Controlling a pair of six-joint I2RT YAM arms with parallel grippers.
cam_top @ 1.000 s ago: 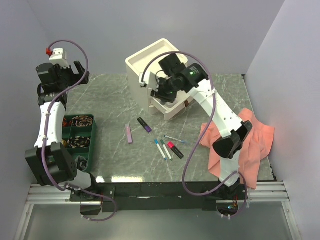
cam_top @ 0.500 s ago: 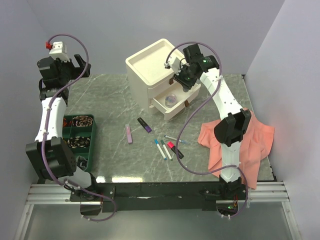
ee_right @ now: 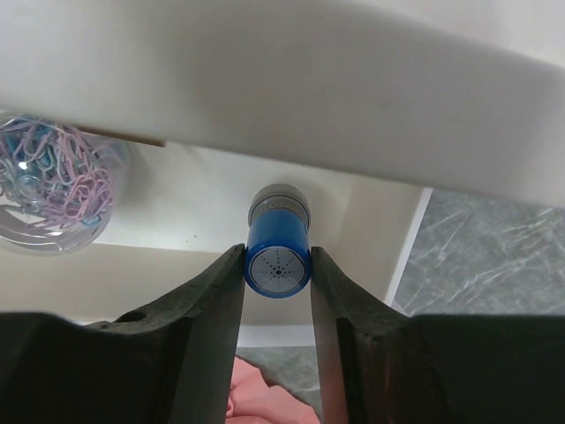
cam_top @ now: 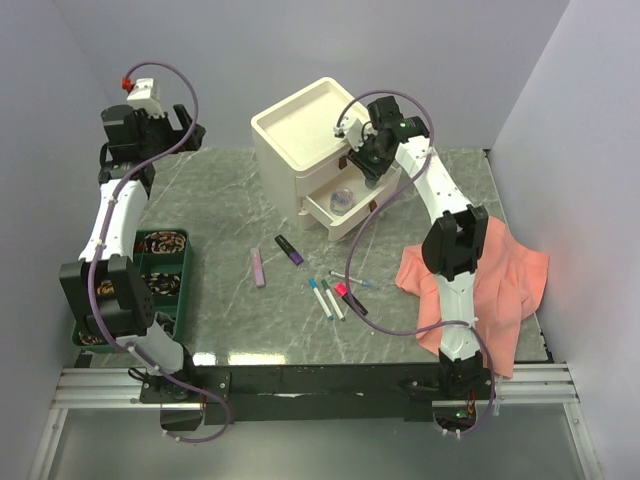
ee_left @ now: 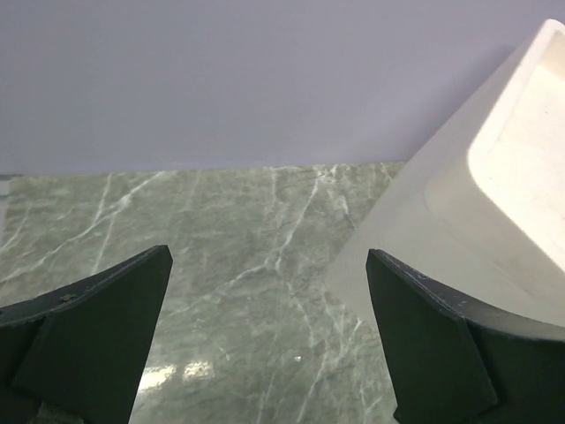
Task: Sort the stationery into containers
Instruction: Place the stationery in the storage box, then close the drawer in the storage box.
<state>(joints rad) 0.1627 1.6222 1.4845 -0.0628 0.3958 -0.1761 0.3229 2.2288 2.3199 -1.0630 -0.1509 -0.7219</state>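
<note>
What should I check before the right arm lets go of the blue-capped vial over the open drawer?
1. Grip: right gripper is shut on the blue-capped vial, pinched from both sides. Ok.
2. The drawer is pulled out, with its inside showing behind the vial. Ok.
3. Landing spot: there is bare drawer floor beside the clear tub of clips, which sits apart from the vial. Ok.
4. Height of the vial above the drawer floor. Cannot tell.
5. Gap between the vial and the box edge above it. Cannot tell.
6. Left gripper is open, empty and away from the drawer. Ok.
</note>
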